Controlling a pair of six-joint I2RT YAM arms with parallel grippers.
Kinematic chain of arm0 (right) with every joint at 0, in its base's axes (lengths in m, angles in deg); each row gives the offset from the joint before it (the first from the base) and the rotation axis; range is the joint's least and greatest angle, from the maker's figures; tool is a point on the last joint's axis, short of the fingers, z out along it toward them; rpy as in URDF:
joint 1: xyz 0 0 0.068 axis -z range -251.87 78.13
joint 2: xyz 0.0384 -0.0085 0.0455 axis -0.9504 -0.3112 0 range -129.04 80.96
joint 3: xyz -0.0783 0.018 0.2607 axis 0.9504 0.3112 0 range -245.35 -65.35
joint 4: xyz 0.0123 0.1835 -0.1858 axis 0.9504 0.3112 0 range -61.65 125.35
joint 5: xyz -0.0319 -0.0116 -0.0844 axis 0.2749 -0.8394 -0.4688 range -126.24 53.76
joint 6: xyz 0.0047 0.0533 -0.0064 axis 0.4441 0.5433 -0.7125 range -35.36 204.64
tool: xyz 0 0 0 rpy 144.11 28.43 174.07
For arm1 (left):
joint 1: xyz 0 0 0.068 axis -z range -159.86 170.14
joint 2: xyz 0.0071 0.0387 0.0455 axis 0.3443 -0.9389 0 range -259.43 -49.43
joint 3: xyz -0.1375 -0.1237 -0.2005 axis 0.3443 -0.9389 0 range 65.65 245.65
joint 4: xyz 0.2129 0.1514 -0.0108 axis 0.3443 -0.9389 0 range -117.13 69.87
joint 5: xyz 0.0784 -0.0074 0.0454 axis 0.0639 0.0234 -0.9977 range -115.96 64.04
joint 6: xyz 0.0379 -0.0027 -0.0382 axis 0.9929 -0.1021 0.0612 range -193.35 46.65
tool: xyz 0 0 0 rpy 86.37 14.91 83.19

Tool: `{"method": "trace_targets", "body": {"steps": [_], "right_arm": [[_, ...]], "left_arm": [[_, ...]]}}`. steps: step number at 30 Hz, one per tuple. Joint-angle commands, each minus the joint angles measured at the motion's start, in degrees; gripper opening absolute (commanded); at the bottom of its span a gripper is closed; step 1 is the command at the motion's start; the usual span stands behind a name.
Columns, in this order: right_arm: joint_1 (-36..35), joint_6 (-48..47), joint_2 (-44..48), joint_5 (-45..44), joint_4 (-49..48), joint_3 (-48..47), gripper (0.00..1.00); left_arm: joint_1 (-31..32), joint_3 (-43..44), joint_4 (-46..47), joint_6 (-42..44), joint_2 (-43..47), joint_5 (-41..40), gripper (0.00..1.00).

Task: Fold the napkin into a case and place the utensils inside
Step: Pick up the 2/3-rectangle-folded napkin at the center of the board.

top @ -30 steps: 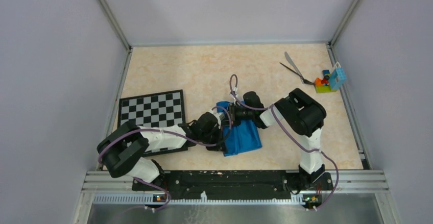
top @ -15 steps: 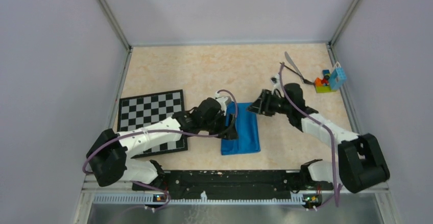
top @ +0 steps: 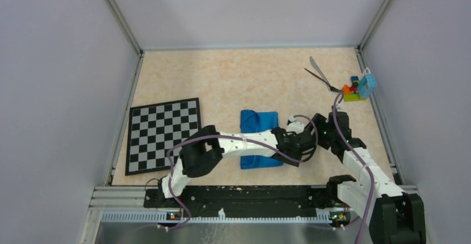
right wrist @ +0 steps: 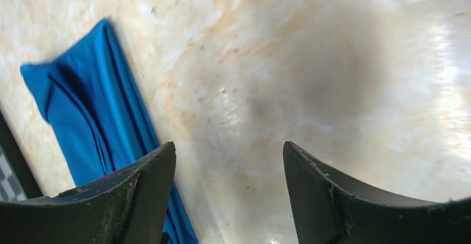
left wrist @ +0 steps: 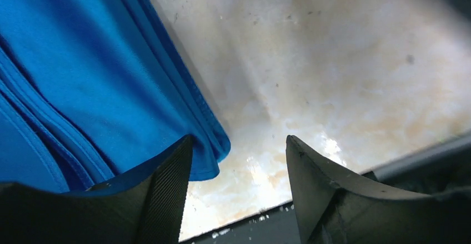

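The napkin (top: pixel 259 121) lies flat on the table, folded into a narrow blue oblong, the case. My left arm reaches across its near half. My left gripper (top: pixel 304 149) hovers just right of the cloth, open and empty. In the left wrist view the napkin's corner (left wrist: pixel 111 88) lies beside the left fingertip (left wrist: pixel 176 169), with bare table between the fingers of the left gripper (left wrist: pixel 239 144). My right gripper (top: pixel 317 135) is close by, open and empty. It (right wrist: pixel 229 149) looks down on bare table, with the napkin (right wrist: pixel 83 116) to its left. The utensils (top: pixel 320 75), one silver and one black, lie crossed at the far right.
A checkered board (top: pixel 163 133) lies left of the napkin. Small colourful toy blocks (top: pixel 355 89) sit by the right wall, just beside the utensils. The two wrists are very near each other. A black rail (top: pixel 250 195) runs along the near table edge.
Both grippers have opened and let go of the napkin, which now lies flat. My left arm swung right across the cloth. My right arm drew back toward the near right.
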Motion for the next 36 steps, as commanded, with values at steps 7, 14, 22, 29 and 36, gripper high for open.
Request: {"method": "trace_targets", "body": {"steps": [7, 14, 22, 29, 36], "right_arm": [[8.4, -1.3, 1.6, 2.4, 0.3, -0.7, 0.69], [8.4, -2.1, 0.6, 4.6, -2.0, 0.9, 0.68], [8.4, -6.1, -5.6, 21.1, -9.2, 1.2, 0.72], [8.3, -1.9, -14.1, 39.2, -31.4, 5.6, 0.80], [1.6, 6.9, -22.4, 38.6, -45.8, 6.4, 0.77]], "left_arm": [[3.5, 11.4, -18.7, -7.2, -9.9, -11.7, 0.57], [3.8, 10.0, -18.9, -9.9, -11.7, -12.4, 0.32], [3.3, -7.0, -3.7, -8.2, 4.3, -12.1, 0.04], [2.4, -22.2, 11.9, -6.2, 18.4, -7.2, 0.00], [2.3, -24.8, 13.4, -6.6, 21.2, -6.5, 0.00]]}}
